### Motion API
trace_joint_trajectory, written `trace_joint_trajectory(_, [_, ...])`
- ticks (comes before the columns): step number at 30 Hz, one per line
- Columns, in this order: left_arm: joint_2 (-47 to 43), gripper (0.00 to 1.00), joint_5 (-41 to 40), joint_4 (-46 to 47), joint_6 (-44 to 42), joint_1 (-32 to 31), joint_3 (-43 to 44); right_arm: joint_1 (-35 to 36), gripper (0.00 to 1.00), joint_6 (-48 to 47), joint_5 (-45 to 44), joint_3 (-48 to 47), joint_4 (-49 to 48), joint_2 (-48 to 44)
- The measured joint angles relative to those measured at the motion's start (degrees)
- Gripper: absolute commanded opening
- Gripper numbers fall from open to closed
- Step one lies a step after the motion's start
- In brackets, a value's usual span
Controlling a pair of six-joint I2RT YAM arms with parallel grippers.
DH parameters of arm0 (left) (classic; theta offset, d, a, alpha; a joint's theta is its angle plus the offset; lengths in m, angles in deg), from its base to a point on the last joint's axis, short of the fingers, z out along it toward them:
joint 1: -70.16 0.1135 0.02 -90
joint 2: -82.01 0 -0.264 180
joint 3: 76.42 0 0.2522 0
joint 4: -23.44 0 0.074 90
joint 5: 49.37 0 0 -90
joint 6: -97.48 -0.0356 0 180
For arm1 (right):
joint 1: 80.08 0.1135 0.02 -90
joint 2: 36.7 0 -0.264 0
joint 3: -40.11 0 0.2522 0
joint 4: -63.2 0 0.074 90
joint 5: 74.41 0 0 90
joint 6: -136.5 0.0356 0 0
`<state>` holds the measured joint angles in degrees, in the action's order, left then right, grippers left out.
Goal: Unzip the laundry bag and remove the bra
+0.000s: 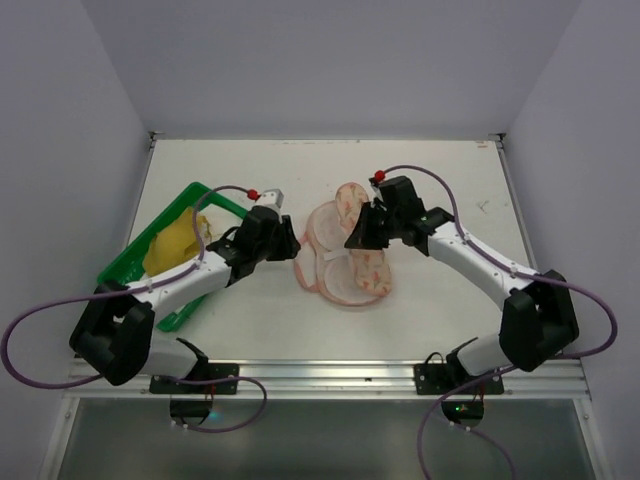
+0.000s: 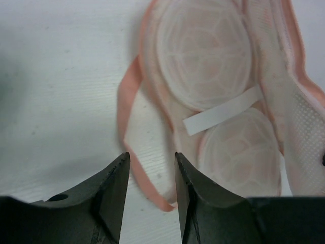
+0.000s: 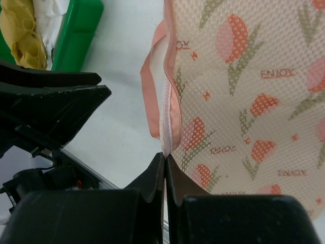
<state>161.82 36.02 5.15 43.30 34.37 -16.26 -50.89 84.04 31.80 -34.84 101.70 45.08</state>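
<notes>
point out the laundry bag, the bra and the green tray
laundry bag (image 1: 335, 280), top external view, on its opened pale lining
bra (image 1: 170, 250), top external view, on the yellow fabric
green tray (image 1: 215, 196), top external view, on its far rim

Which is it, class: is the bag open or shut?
Open. The bag lies spread, both inner cups bare; the bra sits in the tray.
</notes>
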Motion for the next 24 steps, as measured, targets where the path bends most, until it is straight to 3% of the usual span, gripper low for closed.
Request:
trace_joint_trajectory(5, [-2.47, 0.55, -1.38, -2.93, 1.20, 2.19, -6.71, 3.19, 0.00, 1.53, 1.44, -0.02, -3.93, 6.54])
trace_joint_trajectory(12, [-6.62, 0.81, -3.21, -5.97, 1.68, 2.32, -8.28, 7.10, 0.05, 5.05, 2.36, 0.44, -10.88, 15.50])
trace_joint_trajectory(14, [-8.85, 0.86, -4.11, -6.38, 1.66, 2.36, -8.28, 7.80, 0.14, 5.90, 2.86, 0.81, -12.44, 16.61])
trace_joint_trajectory(15, [-10.12, 0.91, -4.66, -6.54, 1.68, 2.36, -8.26, 8.07, 0.21, 6.25, 3.08, 0.81, -12.87, 16.98])
trace_joint_trajectory(16, [-11.30, 0.94, -5.09, -6.78, 1.62, 2.36, -8.26, 8.22, 0.36, 6.56, 3.28, 0.81, -13.33, 17.22])
trace_joint_trajectory(20, [-16.02, 1.00, -7.39, -8.24, 2.01, 2.36, -8.24, 8.44, 0.63, 6.93, 3.48, 0.61, -13.68, 17.27])
trace_joint_trajectory(24, [-21.66, 1.00, -9.90, -10.49, 1.55, 2.36, -7.78, 8.59, 0.74, 5.77, 2.99, 0.24, -12.59, 16.46])
